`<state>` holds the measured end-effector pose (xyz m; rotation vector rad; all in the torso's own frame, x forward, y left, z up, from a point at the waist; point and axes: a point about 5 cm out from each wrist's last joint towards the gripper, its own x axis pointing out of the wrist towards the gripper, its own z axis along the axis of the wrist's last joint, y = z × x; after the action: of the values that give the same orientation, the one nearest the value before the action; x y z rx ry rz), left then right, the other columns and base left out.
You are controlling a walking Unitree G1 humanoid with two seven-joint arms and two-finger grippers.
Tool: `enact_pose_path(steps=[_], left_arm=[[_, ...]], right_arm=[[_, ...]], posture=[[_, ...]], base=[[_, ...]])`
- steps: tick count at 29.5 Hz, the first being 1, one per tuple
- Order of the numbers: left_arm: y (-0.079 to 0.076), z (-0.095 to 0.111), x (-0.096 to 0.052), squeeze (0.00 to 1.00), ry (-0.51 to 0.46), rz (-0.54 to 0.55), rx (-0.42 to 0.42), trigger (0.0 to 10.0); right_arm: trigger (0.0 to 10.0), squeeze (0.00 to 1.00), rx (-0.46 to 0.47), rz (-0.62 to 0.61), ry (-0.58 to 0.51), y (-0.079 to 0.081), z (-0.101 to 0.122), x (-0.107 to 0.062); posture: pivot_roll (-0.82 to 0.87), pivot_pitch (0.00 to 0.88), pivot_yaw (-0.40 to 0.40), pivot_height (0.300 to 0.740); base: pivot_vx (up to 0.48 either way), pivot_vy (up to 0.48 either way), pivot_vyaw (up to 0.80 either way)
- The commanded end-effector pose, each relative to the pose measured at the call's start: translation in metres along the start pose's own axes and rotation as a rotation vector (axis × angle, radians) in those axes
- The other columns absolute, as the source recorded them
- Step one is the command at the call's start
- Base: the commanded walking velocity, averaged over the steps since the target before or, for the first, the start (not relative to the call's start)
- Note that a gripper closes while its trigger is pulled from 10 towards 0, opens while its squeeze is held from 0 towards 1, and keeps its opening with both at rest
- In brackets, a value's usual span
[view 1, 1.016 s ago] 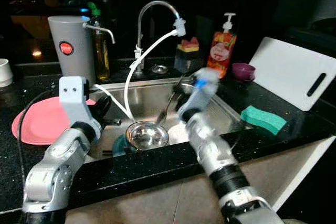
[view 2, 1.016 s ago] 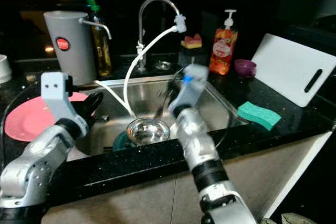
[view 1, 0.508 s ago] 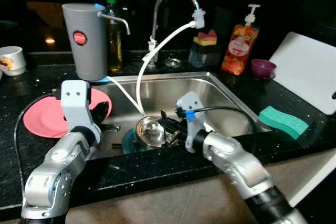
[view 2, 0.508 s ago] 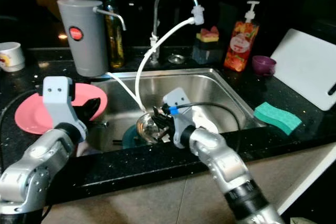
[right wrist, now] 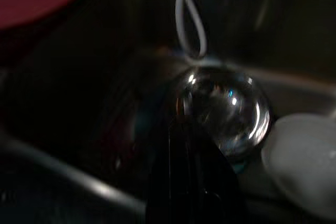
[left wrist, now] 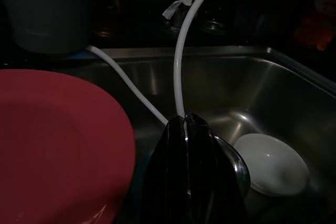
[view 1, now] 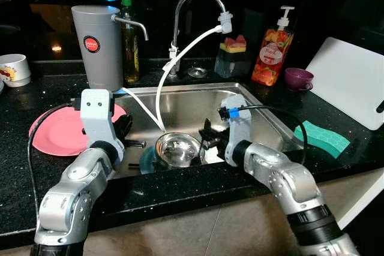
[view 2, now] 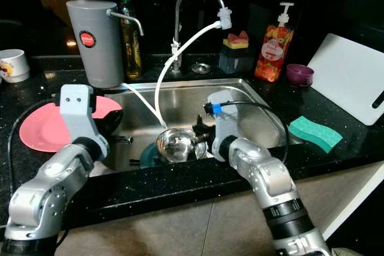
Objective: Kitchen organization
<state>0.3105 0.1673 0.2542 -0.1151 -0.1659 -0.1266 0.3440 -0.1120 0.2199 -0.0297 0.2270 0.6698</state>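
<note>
Right gripper point(view 1: 208, 138) first: I have it down inside the stainless sink point(view 1: 180, 103), just beside the rim of the steel bowl point(view 1: 178, 150), and in the right wrist view its two black fingers point(right wrist: 186, 182) lie pressed together with nothing between them. Half a second ago those fingers sat over the bowl's near edge; now they have drawn back toward the robot's right, and the bowl stays where it was, on top of a teal dish point(view 1: 147, 161) at the sink bottom. A second ago that arm was raised above the basin, so I read this as a reach that came down and came away empty, not a pick. The small white dish point(left wrist: 273, 163) lies just beside the bowl, untouched.

Left gripper point(view 1: 123, 129) hangs over the sink's left edge beside the pink plate point(view 1: 57, 133), fingers point(left wrist: 186, 177) closed flat, nothing held. It has edged slightly inward since a second ago.

My judgement: the dishes in the sink remain to be sorted, and the next approach needs the fingers opened before meeting the bowl's rim. The white hose point(view 1: 180, 64) hanging from the tap point(view 1: 192, 4) could snag.
</note>
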Motion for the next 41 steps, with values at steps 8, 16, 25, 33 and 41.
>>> enact_pose_path(steps=[8,16,25,33,41], left_arm=[[0.002,0.001,0.003,0.00,0.005,0.023,-0.009,10.0],[0.003,0.001,0.002,0.00,0.008,0.042,-0.006,10.0],[0.001,-0.004,0.000,0.00,0.040,0.054,-0.002,10.0],[-0.001,-0.006,-0.003,0.00,0.042,0.062,-0.011,10.0],[-0.005,-0.006,-0.003,0.00,0.035,0.042,0.021,10.0]], right_arm=[[10.0,0.00,0.072,-0.148,-0.226,-0.012,0.032,0.016],[10.0,0.00,0.168,-0.317,-0.345,-0.028,0.036,0.028],[10.0,0.00,0.472,-0.428,-0.359,-0.024,0.024,0.064],[10.0,1.00,0.638,-0.392,-0.450,-0.027,0.030,0.065],[10.0,0.00,0.515,-0.324,-0.691,-0.030,0.074,0.042]], posture=[[0.11,0.103,-0.092,0.740],[0.12,0.134,-0.086,0.740],[0.14,0.174,-0.087,0.740],[0.14,0.179,-0.098,0.740],[0.13,0.171,-0.080,0.740]], base=[[0.000,0.000,0.00],[0.000,0.000,0.00],[0.000,0.000,0.00],[0.000,0.000,0.00],[0.000,0.000,0.00]])
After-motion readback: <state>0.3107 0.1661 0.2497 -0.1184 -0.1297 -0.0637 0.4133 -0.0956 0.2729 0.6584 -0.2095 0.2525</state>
